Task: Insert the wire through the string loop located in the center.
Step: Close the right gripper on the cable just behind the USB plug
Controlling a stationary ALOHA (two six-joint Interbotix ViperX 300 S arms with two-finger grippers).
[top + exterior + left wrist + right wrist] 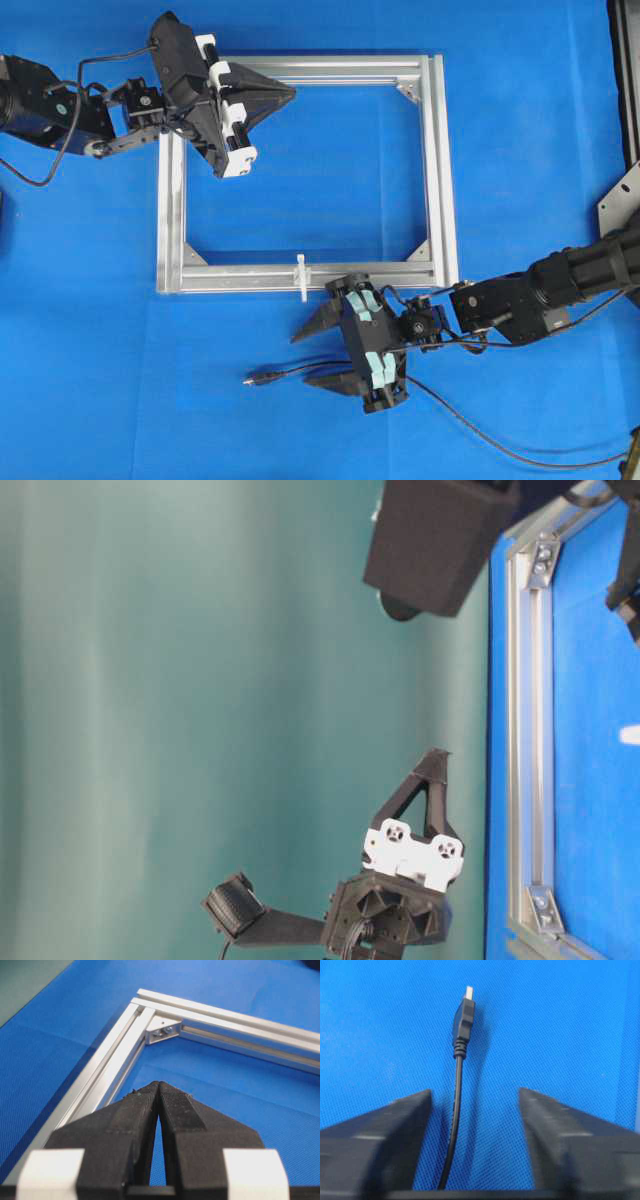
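Right tool (pixel 475 1105) jaws apart, straddling the wire (pixel 456 1105), not touching it; plug ahead of tips. String loop (pixel 301 276) beyond, on frame (pixel 440 170). Left tool (pixel 158 1091) fully closed, empty.

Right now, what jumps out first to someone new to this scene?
The silver frame on the blue mat, with a tiny white string loop standing on its near bar. Just below that bar, the right hand straddles the black wire, its fingers apart on either side, plug pointing left. The left hand hangs shut over the frame's far left corner.
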